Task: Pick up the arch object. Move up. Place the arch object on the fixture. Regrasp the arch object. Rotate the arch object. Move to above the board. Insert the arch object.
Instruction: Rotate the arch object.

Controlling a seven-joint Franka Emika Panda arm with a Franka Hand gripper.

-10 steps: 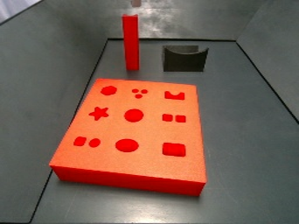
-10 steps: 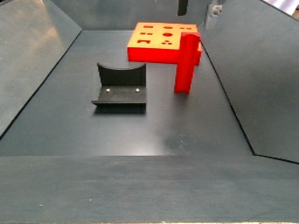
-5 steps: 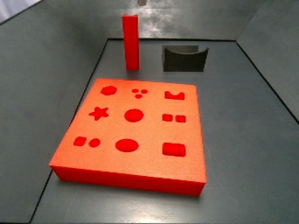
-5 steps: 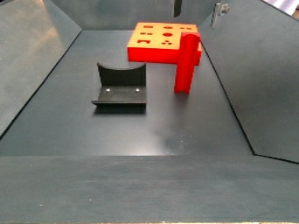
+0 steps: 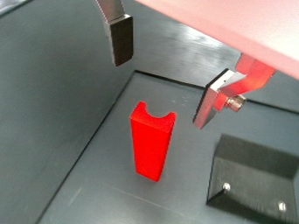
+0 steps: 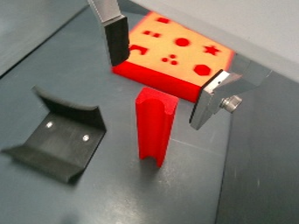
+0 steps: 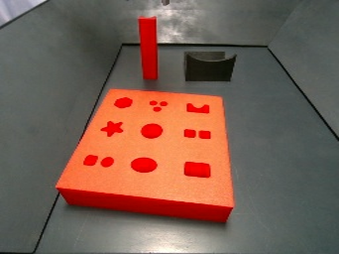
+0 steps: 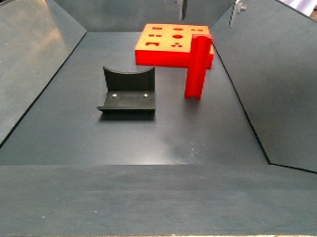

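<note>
The gripper [image 6: 158,63] above the floor has flat silver fingers [image 6: 212,98] with dark pads [image 5: 121,40] and a screw

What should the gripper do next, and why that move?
Probably lower straight down. In both wrist views the open gripper hovers above the arch object, which stands upright on the floor beside the board, its notched end facing up. The fingers straddle it without touching, so descending should bring them around the bar to close.
</note>
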